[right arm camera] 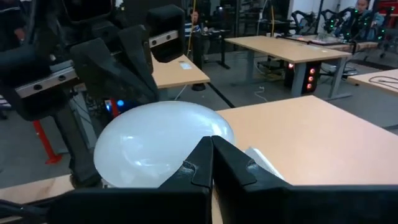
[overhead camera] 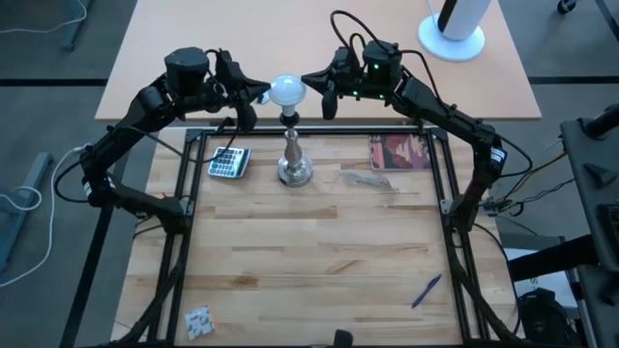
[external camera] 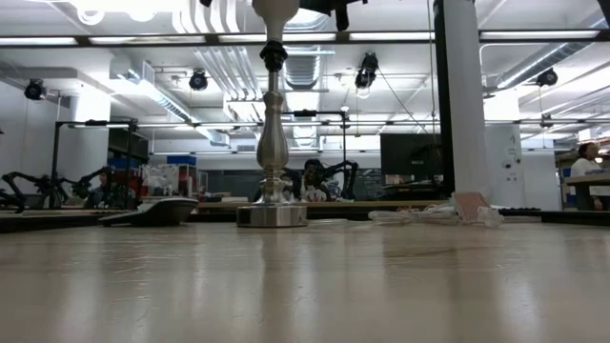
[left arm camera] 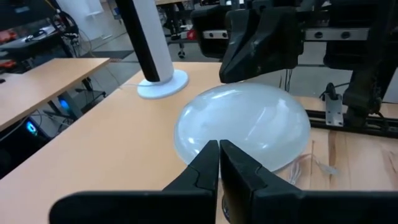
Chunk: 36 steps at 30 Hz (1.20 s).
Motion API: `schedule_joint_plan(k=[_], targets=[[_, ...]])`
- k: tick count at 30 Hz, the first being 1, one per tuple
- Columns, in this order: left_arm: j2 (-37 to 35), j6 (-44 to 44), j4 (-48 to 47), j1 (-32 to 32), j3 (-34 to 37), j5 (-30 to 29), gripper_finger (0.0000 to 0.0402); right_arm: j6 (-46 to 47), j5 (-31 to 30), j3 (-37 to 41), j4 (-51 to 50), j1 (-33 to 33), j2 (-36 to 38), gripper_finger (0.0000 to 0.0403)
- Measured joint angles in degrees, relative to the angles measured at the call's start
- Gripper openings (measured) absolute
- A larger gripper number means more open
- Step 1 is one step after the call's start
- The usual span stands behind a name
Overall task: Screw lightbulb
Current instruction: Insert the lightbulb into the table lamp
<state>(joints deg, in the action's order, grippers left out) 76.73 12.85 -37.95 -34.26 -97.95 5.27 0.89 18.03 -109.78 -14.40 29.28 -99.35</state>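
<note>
Up at the far edge of the wooden table (overhead camera: pixel 319 261), the lightbulb (overhead camera: pixel 286 91) sits on top of the silver lamp stand (overhead camera: pixel 293 155), directly between the two grippers. Just beside the bulb, the left gripper (overhead camera: pixel 259 96) has its fingers pressed together, holding nothing, their tips at the frosted glass. Opposite it, the right gripper (overhead camera: pixel 311 81) is likewise closed and empty, tips at the bulb; a calculator (overhead camera: pixel 228 161) lies below the left gripper, beside the stand's base.
</note>
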Motion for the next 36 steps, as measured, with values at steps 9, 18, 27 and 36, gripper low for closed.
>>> schedule_joint_plan(k=[9, 18, 27, 36], targets=[[0.07, -0.30, -0.05, -0.16, 0.11, -0.28, 0.0006, -0.64, 1.54, -0.48, 0.08, -0.11, -0.07, 0.0000], [0.28, -0.28, 3.22, -0.81, 1.28, -0.66, 0.0002, 0.59, 3.86, -0.44, 0.16, -0.28, -0.07, 0.0000], [0.33, -0.27, 6.62, -1.34, 2.52, -0.69, 0.0001, 1.55, 6.12, -0.42, 0.16, -0.37, -0.07, 0.0000], [1.00, -0.05, 8.25, -2.05, 2.04, -0.44, 0.0009, 1.03, 5.21, -0.39, 0.14, -0.42, -0.04, 0.0000]])
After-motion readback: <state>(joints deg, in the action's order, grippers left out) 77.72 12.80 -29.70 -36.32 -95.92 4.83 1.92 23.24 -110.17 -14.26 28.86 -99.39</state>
